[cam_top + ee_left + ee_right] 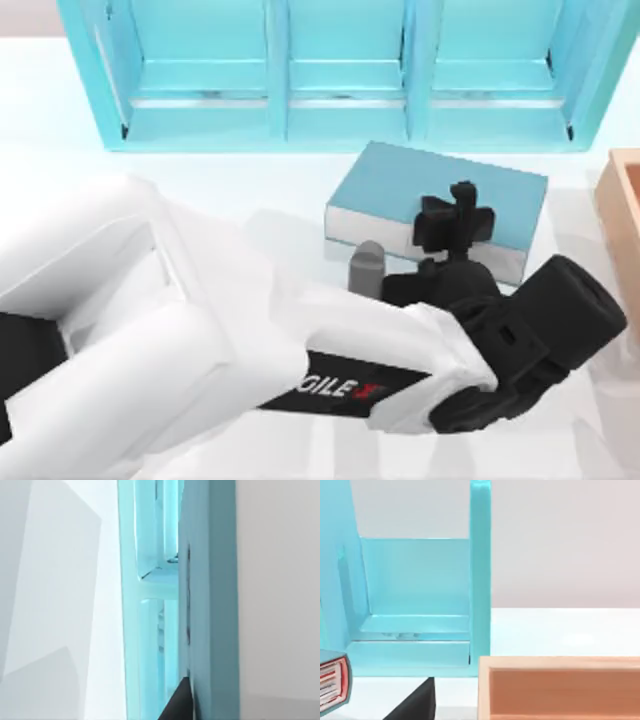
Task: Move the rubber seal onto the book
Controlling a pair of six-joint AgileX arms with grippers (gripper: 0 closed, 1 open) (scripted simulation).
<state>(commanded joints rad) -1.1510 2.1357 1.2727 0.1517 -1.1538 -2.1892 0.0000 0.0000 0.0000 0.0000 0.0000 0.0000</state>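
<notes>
White tabletop before light-blue shelf unit, with left gripper, grip state indeterminable, poised over teal book, and grey-looking rubber seal upright on table just beside book's near edge; pickup apparently pending, requiring a sideways shift over seal, then descent.

A pale white table carries a light-blue compartmented shelf unit along its far edge. Right of the shelf unit sits an open wooden box. Behind it rises a plain grey wall.
</notes>
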